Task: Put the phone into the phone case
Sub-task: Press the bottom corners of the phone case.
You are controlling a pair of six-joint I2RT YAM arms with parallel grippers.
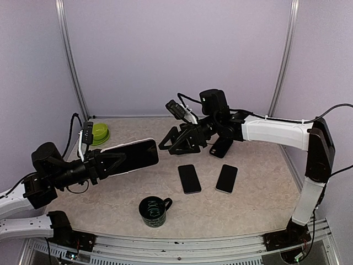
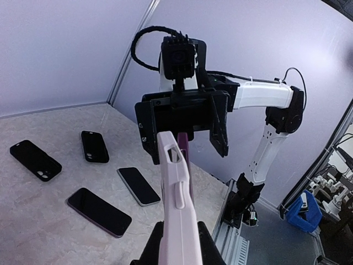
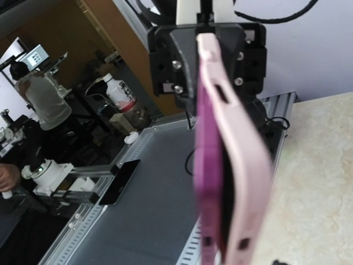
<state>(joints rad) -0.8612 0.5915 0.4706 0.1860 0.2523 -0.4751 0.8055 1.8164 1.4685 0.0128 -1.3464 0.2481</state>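
My left gripper (image 1: pixel 113 161) is shut on a pink phone case (image 2: pixel 177 221) and holds it above the table, its long side stretching toward the right arm. A purple phone (image 2: pixel 187 157) with a dark screen (image 1: pixel 132 156) sits partly in the case. In the right wrist view the phone (image 3: pixel 208 165) stands slightly off the case (image 3: pixel 242 165) along one edge. My right gripper (image 1: pixel 169 148) is open just beyond the far end of the phone, facing it, with nothing between its fingers. Its own fingertips are out of sight in the right wrist view.
Two phones (image 1: pixel 189 178) (image 1: pixel 226 178) lie face up mid-table, with a black case (image 1: pixel 222 147) under the right arm. A black mug (image 1: pixel 153 211) stands near the front edge and a green bowl (image 1: pixel 100 133) at the back left. Walls enclose the table.
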